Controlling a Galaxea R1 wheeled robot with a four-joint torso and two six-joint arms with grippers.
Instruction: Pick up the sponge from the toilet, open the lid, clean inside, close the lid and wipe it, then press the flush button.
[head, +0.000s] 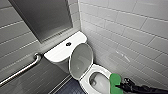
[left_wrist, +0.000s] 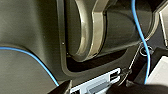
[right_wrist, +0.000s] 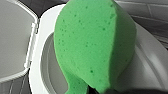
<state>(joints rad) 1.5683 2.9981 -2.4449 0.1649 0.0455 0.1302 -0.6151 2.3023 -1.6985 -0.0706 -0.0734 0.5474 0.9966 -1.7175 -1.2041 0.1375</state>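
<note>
The lid (head: 80, 60) stands up against the tank (head: 58, 52), so the toilet (head: 83, 80) is open. In the head view the sponge (head: 115, 81) sits at the lower right of the frame, over the near edge of the bowl (head: 99, 80). It is held upright by the right tool (head: 122, 85), which reaches in from the right edge. The right wrist view shows the sponge large at centre frame. It is pinched near its middle, with a crease running up its face, so that tool is clamped on it. The left tool is apart.

The sponge looks light and very soft. It folds under the squeeze, and its free ends would likely flop and bend when pressed on the porcelain. I'd judge the hold near the middle sensible, since it leaves the broad face free for wiping. A grip nearer the end would make it less stiff. Once wet it may turn heavier and slippery, and the glossy bowl gives little friction.

The button (head: 68, 44) sits mid-tank, above centre frame, well apart from the sponge. A rail (head: 22, 70) runs along the wall at lower left.
</note>
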